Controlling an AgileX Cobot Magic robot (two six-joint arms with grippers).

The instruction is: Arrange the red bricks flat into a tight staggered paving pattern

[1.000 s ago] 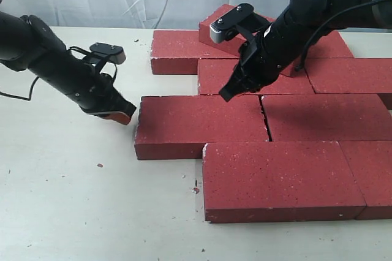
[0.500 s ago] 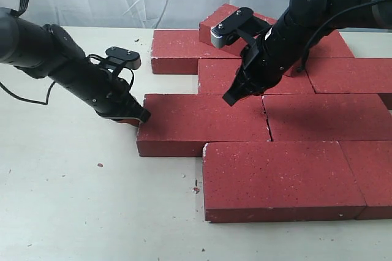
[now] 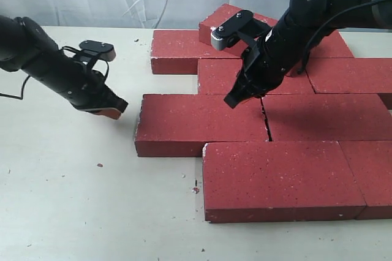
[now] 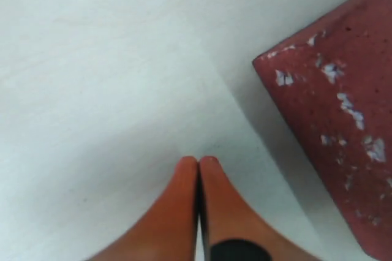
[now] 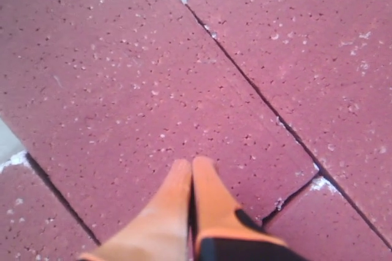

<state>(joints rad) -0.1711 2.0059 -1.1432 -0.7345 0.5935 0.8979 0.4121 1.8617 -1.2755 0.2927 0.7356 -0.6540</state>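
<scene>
Several red bricks lie flat in staggered rows on the table at the right of the exterior view. The leftmost one in the middle row (image 3: 199,125) has its corner (image 4: 343,126) in the left wrist view. My left gripper (image 3: 117,109) (image 4: 199,162) is shut and empty, low over the bare table, a short way left of that brick's end. My right gripper (image 3: 231,98) (image 5: 192,164) is shut with nothing in it. Its tips hang just over a brick (image 5: 141,89) near the seam between two rows.
One more brick (image 3: 228,19) lies at the back, partly behind the right arm. The pale table (image 3: 73,200) stretches bare to the left and front, with small red crumbs (image 3: 195,190) near the front brick (image 3: 278,178). A white curtain hangs behind.
My left gripper reached the left end of the middle-row brick half a second ago and has since drawn back to the left. The right arm has hardly moved.
</scene>
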